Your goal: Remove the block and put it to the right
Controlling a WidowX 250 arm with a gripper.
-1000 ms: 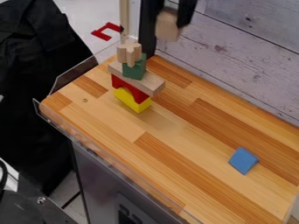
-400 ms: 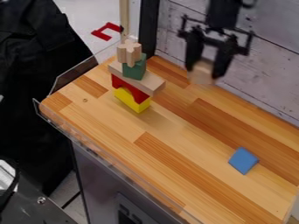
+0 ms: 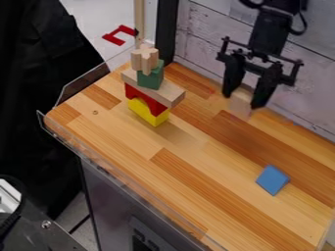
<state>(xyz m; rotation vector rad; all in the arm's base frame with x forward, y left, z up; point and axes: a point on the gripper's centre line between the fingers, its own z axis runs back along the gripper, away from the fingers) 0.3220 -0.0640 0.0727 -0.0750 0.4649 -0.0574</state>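
At the upper right, over the counter's back part near the wall, hangs my gripper. It is shut on a pale wooden block between its two fingertips. The block looks to be above the wood surface, to the right of a stack. That stack has a yellow block at the bottom, a red arch over it, then a long natural wood block, a green block and a notched natural wood piece on top.
A blue block lies on the wooden counter at the right. Clear plastic edging runs along the front and left sides. Behind the counter stands a grey plank wall, with a black post left of it.
The gripper, holding the pale block, has moved right and down from the top edge, away from the stack. The stack and the blue block have stayed still.
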